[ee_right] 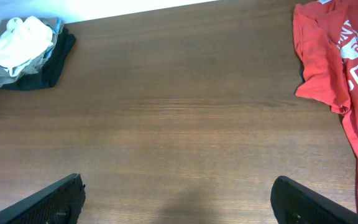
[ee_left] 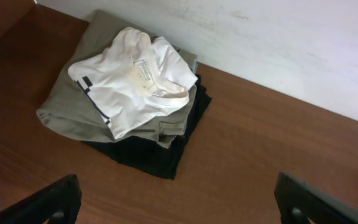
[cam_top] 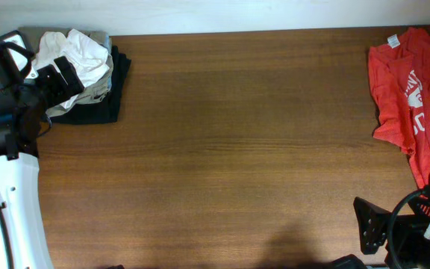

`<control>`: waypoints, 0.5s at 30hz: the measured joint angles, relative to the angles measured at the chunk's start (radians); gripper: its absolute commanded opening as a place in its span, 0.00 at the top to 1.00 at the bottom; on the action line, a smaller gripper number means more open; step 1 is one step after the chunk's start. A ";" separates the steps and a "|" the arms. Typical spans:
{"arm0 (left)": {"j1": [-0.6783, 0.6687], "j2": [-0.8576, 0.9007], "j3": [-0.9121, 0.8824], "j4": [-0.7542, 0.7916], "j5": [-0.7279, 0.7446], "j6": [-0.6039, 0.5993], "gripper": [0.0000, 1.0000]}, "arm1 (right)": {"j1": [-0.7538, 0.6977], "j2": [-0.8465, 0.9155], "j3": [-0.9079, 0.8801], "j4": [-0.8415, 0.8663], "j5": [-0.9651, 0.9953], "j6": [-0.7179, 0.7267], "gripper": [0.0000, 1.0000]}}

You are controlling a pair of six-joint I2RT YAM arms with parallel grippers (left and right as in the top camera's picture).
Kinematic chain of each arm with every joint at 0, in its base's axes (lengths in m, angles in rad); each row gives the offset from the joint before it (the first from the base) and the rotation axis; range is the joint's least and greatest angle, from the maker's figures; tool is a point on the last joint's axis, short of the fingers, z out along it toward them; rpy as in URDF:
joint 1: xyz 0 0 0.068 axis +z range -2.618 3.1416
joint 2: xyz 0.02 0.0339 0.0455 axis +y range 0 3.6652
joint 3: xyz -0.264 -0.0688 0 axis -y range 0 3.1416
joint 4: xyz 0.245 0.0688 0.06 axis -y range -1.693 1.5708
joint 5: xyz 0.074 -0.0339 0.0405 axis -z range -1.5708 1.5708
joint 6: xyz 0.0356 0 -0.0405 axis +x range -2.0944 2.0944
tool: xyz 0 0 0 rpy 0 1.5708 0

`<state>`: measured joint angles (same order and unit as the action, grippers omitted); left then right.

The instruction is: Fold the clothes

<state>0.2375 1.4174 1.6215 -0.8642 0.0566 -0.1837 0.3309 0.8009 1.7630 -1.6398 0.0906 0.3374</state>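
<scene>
The clothes, a white T-shirt (cam_top: 80,52), lie folded on top of a small stack at the table's far left corner. In the left wrist view the white T-shirt (ee_left: 129,81) shows its collar and label, with a dark print at its left edge. My left gripper (cam_top: 60,75) hovers by the stack, just in front of it. The left gripper (ee_left: 179,205) stands open with nothing between its fingers. Over the front right of the table my right gripper (cam_top: 360,232) is open and empty. The right wrist view shows the right gripper (ee_right: 179,202) over bare wood, with the white T-shirt (ee_right: 20,38) far off at upper left.
Under the white shirt lie a folded khaki garment (ee_left: 67,112) and a folded black one (ee_left: 148,155). A red T-shirt (cam_top: 413,97) with white print lies crumpled at the far right edge. A white wall (ee_left: 278,43) runs behind the wooden table (cam_top: 222,134).
</scene>
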 measured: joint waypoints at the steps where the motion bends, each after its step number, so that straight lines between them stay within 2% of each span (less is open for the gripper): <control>1: 0.000 0.000 0.000 0.000 0.000 0.000 0.01 | 0.000 0.000 0.000 0.000 0.000 0.000 0.01; 9: 0.000 0.000 0.000 0.000 0.000 0.000 0.01 | 0.000 -0.003 -0.022 -0.006 0.006 0.000 0.01; 12: 0.000 0.000 0.000 0.000 0.000 0.000 0.01 | -0.013 -0.022 -0.090 0.014 0.020 0.000 0.01; 15: 0.000 0.000 0.000 -0.001 0.000 0.000 0.01 | -0.064 -0.098 -0.251 0.140 0.027 -0.010 0.01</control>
<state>0.2375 1.4174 1.6211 -0.8650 0.0566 -0.1837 0.2672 0.7025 1.5120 -1.4994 0.1181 0.3271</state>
